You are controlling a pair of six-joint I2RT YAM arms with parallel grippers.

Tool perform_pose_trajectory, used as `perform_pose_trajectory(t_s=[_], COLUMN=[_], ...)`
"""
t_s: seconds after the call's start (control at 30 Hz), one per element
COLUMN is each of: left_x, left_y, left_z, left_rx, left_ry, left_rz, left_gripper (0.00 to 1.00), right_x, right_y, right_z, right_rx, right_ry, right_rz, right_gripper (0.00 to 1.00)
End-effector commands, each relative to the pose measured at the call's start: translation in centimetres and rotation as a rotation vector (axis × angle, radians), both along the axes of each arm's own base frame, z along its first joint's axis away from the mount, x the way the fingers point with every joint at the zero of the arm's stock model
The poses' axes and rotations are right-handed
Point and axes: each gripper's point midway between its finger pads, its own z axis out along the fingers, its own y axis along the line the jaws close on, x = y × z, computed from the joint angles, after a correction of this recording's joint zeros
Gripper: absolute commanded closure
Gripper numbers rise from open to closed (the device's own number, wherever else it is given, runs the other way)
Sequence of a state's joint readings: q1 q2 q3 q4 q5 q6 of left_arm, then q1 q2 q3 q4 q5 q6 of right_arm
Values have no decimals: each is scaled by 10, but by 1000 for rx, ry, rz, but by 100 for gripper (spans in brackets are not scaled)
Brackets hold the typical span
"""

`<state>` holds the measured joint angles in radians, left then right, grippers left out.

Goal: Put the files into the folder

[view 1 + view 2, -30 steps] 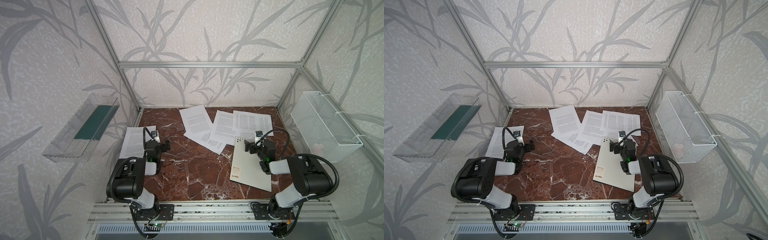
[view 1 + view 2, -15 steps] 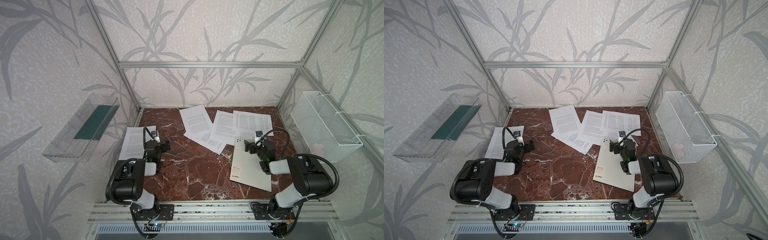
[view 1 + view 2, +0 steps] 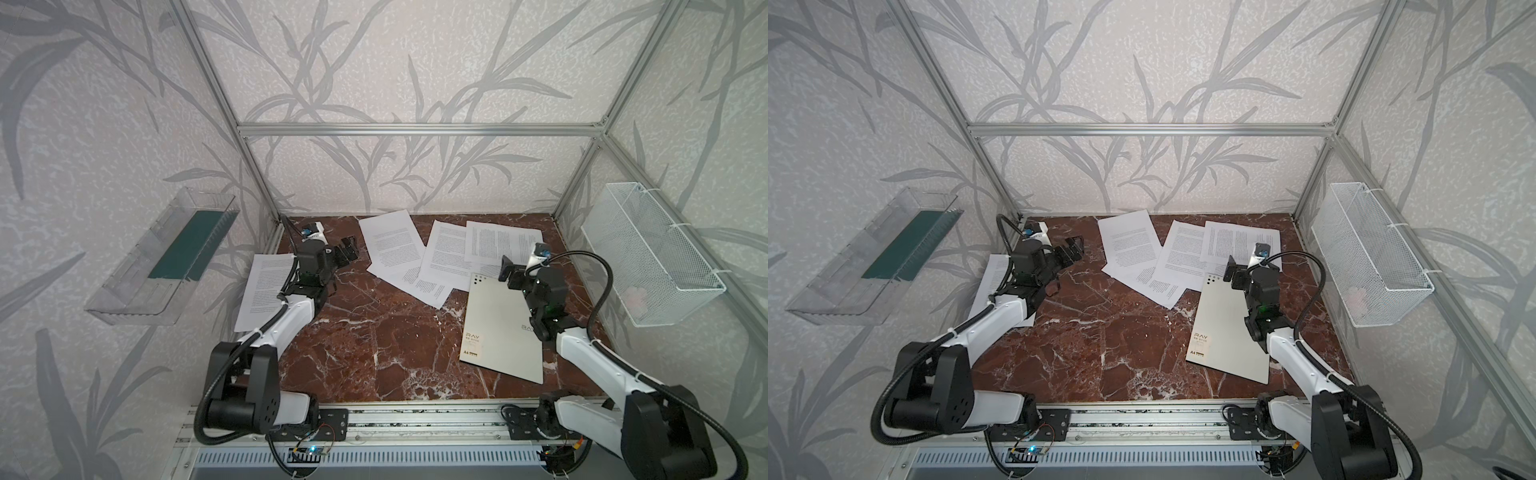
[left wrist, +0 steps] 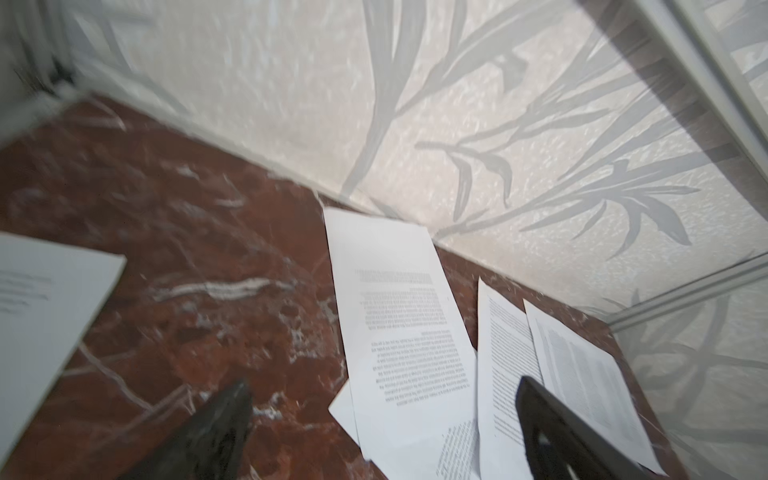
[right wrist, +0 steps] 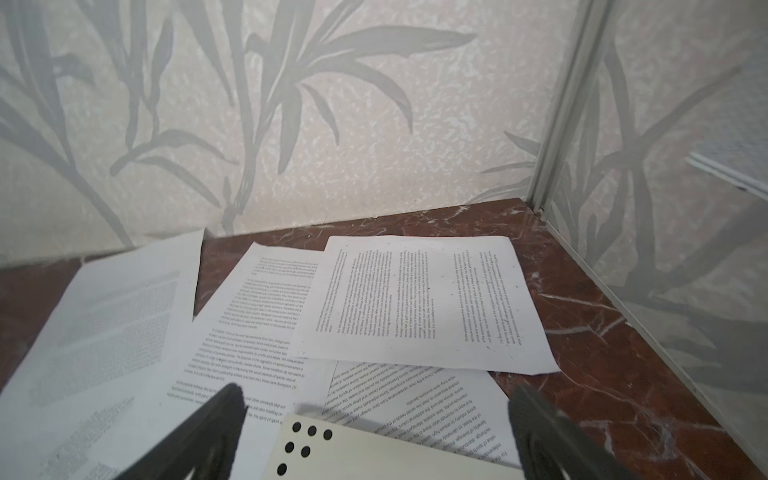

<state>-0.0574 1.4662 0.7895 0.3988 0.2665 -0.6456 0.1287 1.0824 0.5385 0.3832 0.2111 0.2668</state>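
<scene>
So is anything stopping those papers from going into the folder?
Yes: the folder itself is shut, lying flat with its cover down, so nothing can go in until it is opened. Its dotted corner also rests on one of the papers. Nothing else visible lies between them.

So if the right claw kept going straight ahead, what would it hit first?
Hard to say. The open right claw hangs over the dotted corner of the folder, tilted only slightly down and clear of it; exact height is hard to judge, so whether it would pass above the folder and papers can't be told.
</scene>
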Motion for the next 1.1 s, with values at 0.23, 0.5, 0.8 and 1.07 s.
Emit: perform_pose_trajectory(t_s=[0.23,0.5,0.8,1.07], left_x=[-20,-80,-133,-152], left_y=[-176,-283,-332,-357], left_z=[-75,-93,-118,-145], left_rx=[-350,-100,90,210], left_ry=[224,355,523,591], left_rz=[-563,-796,-960,-990], left_gripper=[1,1,15,22], right_x=[-66,-102,-138,-130], right_y=[-8,-32,-70,-58], right_z=[-110,-130,-143,-168], right_rx=[458,476,501,603], right_ry=[457,527,545,615], right_rz=[-111,-222,-417,-343], right_gripper=[1,1,1,1])
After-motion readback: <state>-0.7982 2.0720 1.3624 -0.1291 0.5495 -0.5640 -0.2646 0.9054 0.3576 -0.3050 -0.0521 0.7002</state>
